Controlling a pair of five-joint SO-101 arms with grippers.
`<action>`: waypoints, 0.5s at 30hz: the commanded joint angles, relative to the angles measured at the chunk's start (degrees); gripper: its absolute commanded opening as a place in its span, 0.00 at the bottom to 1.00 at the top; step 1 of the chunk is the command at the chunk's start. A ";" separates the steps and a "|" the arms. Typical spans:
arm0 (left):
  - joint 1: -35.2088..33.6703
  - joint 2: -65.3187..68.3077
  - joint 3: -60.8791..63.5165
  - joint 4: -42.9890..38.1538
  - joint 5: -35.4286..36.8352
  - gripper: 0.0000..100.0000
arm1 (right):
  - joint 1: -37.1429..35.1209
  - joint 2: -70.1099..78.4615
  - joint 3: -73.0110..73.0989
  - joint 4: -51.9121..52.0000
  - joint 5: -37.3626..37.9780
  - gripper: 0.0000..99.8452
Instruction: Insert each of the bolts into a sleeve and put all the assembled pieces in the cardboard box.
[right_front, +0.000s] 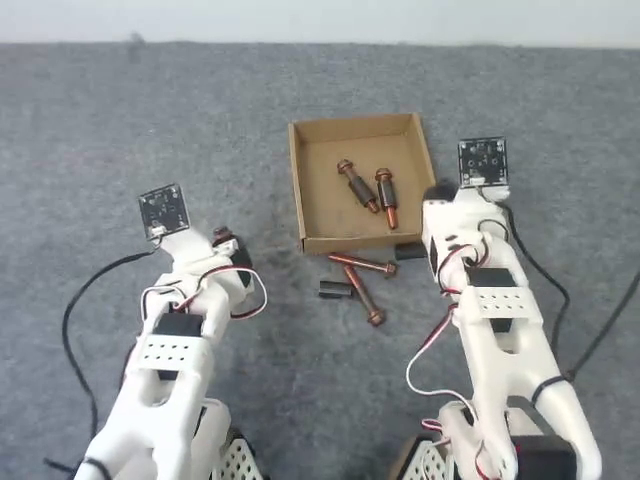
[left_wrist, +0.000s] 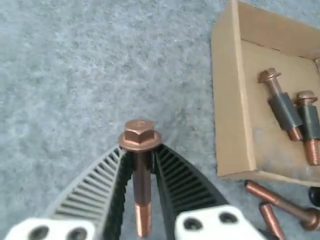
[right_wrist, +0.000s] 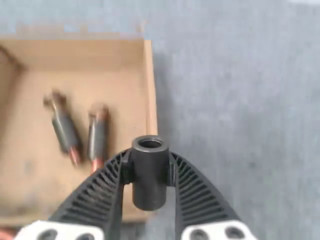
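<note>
Grey, felt-covered tabletop (right_front: 150, 120) is carrying the cardboard box (right_front: 350, 243), which is holding two assembled pieces (right_front: 357, 187). Left jaws are clamping a bolt (left_wrist: 141, 165), right jaws a sleeve (right_wrist: 149, 172), so insertion is pending: both arms need bringing together, axes aligned.

High view overhead, facing down at table (right_front: 90, 130); wrist views close, low; all share cardboard box (right_front: 296, 190).
</note>
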 joint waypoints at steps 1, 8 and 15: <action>-0.09 -2.37 -0.84 -1.76 0.53 0.01 | -0.40 1.71 -0.26 -9.71 0.44 0.01; -0.09 -2.37 -0.75 -1.67 0.44 0.01 | -0.48 17.01 -0.26 -40.04 0.44 0.01; -0.09 -2.29 -0.75 -1.67 0.44 0.01 | -3.30 28.44 -0.70 -61.85 0.62 0.01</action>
